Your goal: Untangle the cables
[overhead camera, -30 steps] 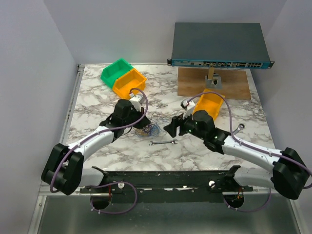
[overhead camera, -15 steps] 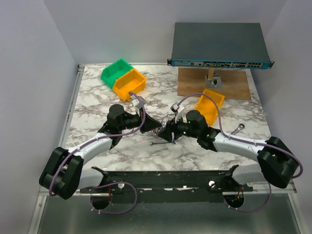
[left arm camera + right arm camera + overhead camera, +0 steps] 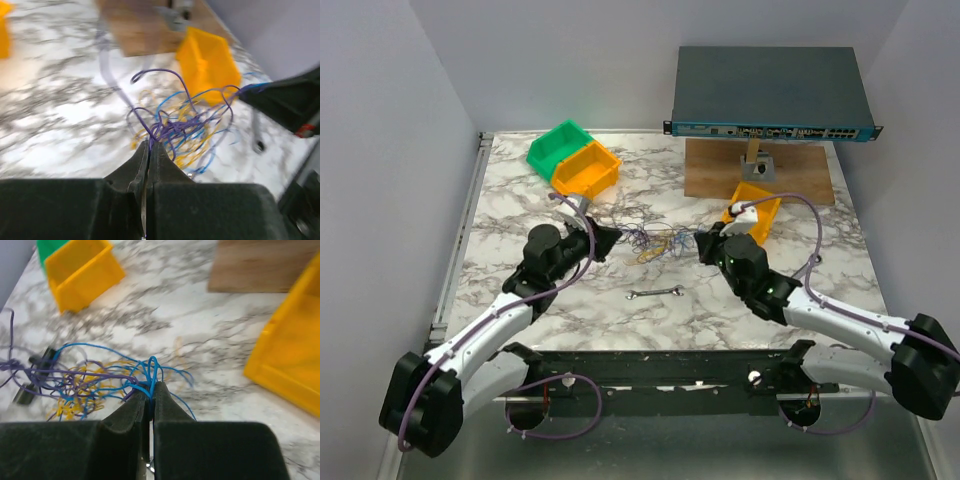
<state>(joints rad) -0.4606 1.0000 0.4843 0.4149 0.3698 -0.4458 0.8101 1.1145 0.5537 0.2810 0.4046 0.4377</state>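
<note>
The cables [image 3: 655, 241] are a tangle of hair-thin blue, purple and yellow wires stretched between my two grippers over the marble table. My left gripper [image 3: 607, 240] is shut on the purple strands at the bundle's left end [image 3: 150, 142]. The bundle [image 3: 185, 127] fans out ahead of it. My right gripper [image 3: 701, 246] is shut on blue wires at the right end [image 3: 151, 385], with a blue loop sticking up above the fingertips. The rest of the tangle [image 3: 85, 382] trails to the left in the right wrist view.
A silver wrench [image 3: 654, 293] lies near the front, below the cables. A green bin [image 3: 557, 146] and a yellow bin [image 3: 585, 169] stand back left. Another yellow bin [image 3: 754, 209] sits just behind my right gripper. A network switch [image 3: 770, 93] is held up on a post above a wooden board [image 3: 760, 170].
My right gripper closed on the blue wires and pulled right. My left gripper moved up with the purple strands. The bundle stretched out between them.
</note>
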